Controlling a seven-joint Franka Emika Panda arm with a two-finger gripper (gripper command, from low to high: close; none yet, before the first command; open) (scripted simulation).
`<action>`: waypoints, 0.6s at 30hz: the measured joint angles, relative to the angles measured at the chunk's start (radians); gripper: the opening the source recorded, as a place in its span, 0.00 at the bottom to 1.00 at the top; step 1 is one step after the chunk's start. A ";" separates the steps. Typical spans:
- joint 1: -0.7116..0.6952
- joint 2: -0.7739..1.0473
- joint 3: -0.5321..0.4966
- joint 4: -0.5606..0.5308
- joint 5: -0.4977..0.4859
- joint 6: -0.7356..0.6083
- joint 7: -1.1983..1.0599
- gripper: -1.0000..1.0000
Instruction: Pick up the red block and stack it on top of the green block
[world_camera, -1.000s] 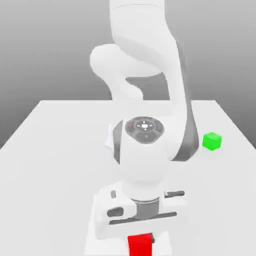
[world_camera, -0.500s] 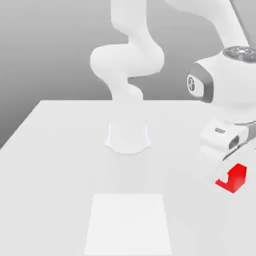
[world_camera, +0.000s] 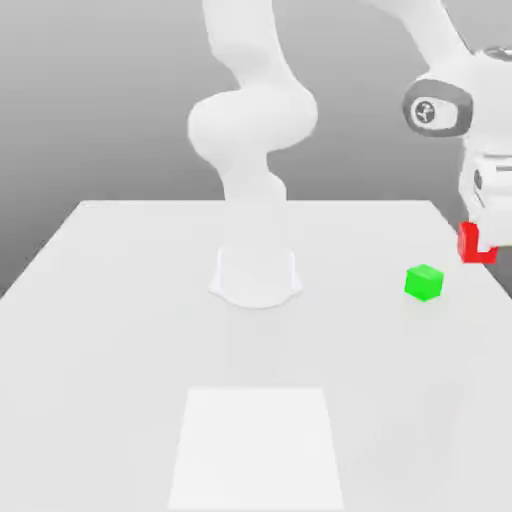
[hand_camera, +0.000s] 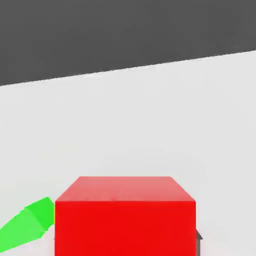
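The red block (world_camera: 473, 244) hangs in the air at the exterior view's far right, with my gripper (world_camera: 482, 238) shut on it; one white finger covers part of it. The green block (world_camera: 424, 282) sits on the white table (world_camera: 120, 300), a little lower in the picture and toward the exterior view's left of the held cube, apart from it. In the hand view the red block (hand_camera: 125, 215) sits close in front of the camera, and a corner of the green block (hand_camera: 27, 225) pokes out beside it on the table.
The arm's round white base (world_camera: 256, 275) stands at the table's middle back. A pale square patch (world_camera: 258, 445) marks the table surface near the front edge. The table's right edge runs to the right of the green block.
The arm has swung from the table's front, across to the exterior view's right, carrying the red block upward and farther back. The green block, hidden half a second ago, shows again.
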 joint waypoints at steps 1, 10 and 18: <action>0.026 -0.010 0.020 -0.016 0.000 0.004 -0.006 0.00; 0.017 0.060 0.175 -0.095 -0.161 0.107 0.075 0.00; -0.133 0.217 0.242 -0.097 -0.452 0.219 0.273 0.00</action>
